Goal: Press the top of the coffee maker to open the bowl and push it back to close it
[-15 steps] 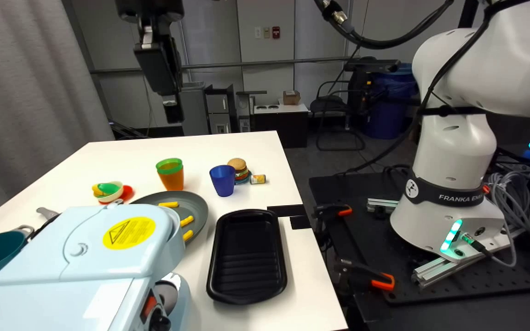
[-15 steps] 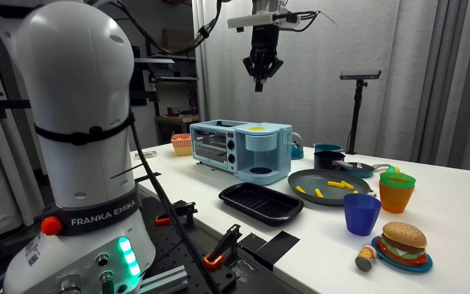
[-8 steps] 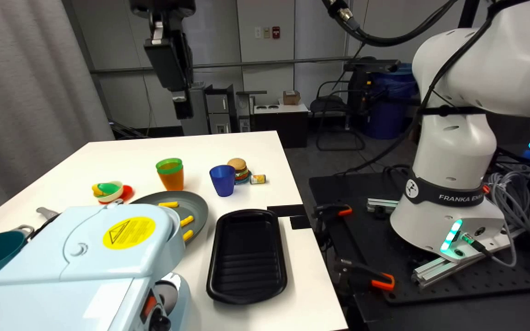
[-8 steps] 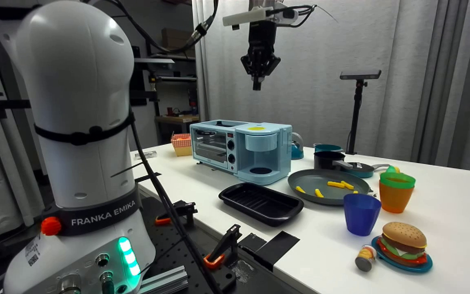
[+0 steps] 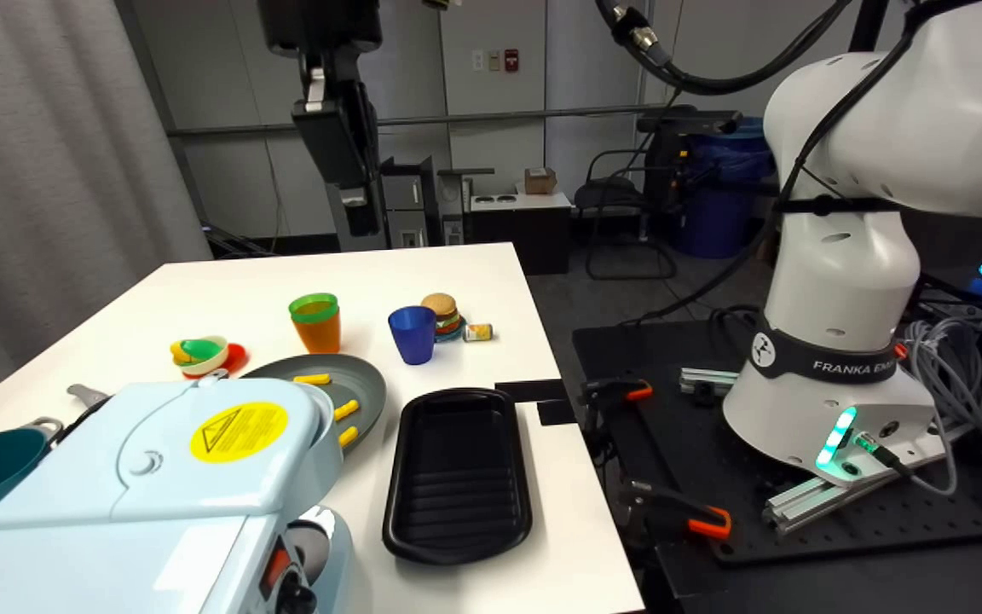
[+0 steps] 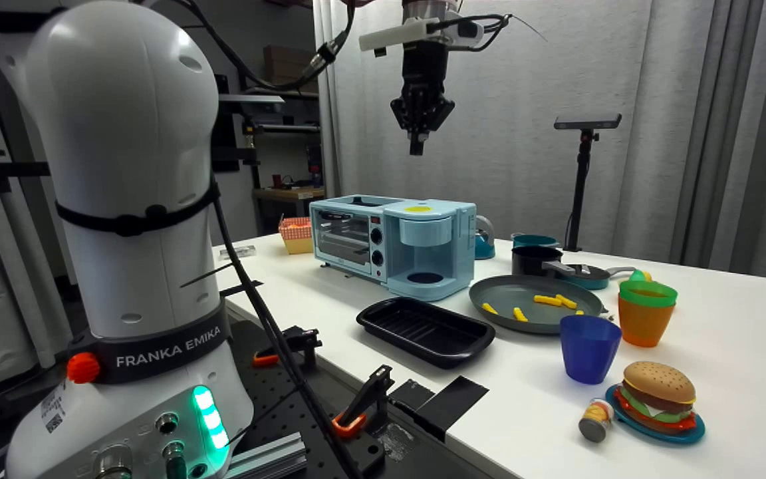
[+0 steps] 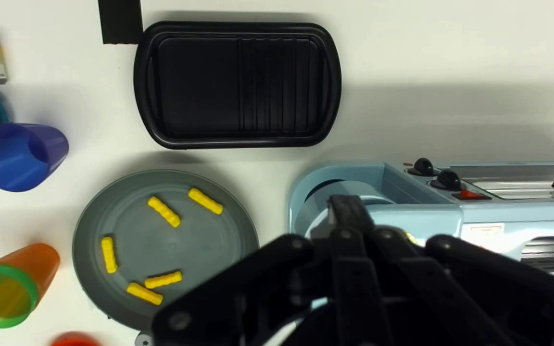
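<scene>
Apparently, gripper (image 6: 416, 148) (closed) above coffee maker (image 6: 426, 233)

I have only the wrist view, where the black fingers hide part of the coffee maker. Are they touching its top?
Observer: No, both exterior views show the gripper in the air, apart from the coffee maker.
Operator: Thank you. Is its lid, partly hidden for me, raised or flat?
Observer: In an exterior view, the lid lies flat.
Operator: Good. My picture also cuts off the oven at the right edge. Is something standing near that end?
Observer: Yes, in an exterior view a basket with red checks is near that end.
</scene>
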